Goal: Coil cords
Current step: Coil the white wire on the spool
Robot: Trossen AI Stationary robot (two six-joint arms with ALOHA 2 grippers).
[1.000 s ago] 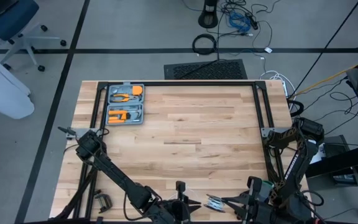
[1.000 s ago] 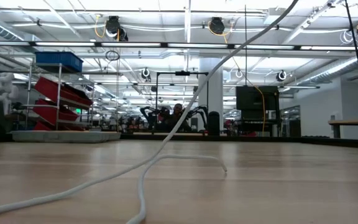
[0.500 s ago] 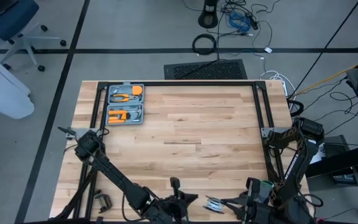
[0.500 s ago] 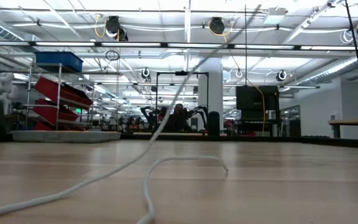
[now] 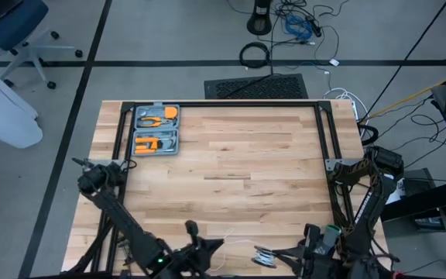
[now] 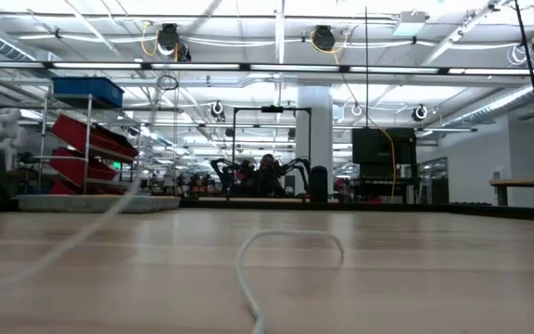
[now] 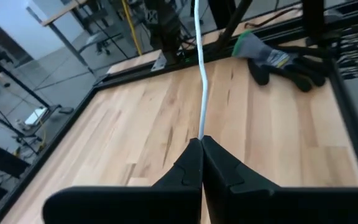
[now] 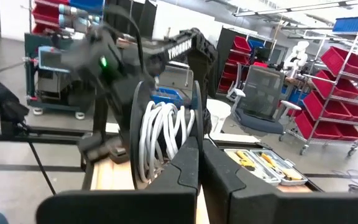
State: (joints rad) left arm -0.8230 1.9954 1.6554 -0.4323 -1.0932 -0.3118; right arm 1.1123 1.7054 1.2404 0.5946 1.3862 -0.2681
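The thin white cord [image 7: 202,74] runs from my left gripper [image 7: 201,140], which is shut on it, toward my right arm. Part of it lies as a loose loop [image 6: 290,239] on the table. In the high view both grippers sit at the table's near edge, the left gripper [image 5: 223,242] to the left of the right gripper [image 5: 279,253]. My right gripper [image 8: 199,144] is shut on the round black reel [image 8: 166,140], which has several turns of white cord wound on it. My left gripper pinches a single strand of the cord [image 7: 201,132] between its two fingertips. The cord leaves the tips and runs almost straight ahead, above the table and drawn nearly taut. My right gripper holds the reel by the rim of one black disc [image 8: 194,121], pinched between its fingers. The reel stands on edge in front of the fingers, above the table.
A grey tool case [image 5: 156,129] with orange tools lies open at the table's far left. Black frame rails [image 5: 327,132] run along the table's sides and far edge. A grey-and-black glove [image 7: 281,61] lies near the right arm's base. The middle of the table is bare wood.
My left gripper has gone toward the table's left edge and a little up, taking the cord with it. In the low view the raised stretch of cord has swung from the upper right across to the left, while the loop on the table has stayed roughly in place.
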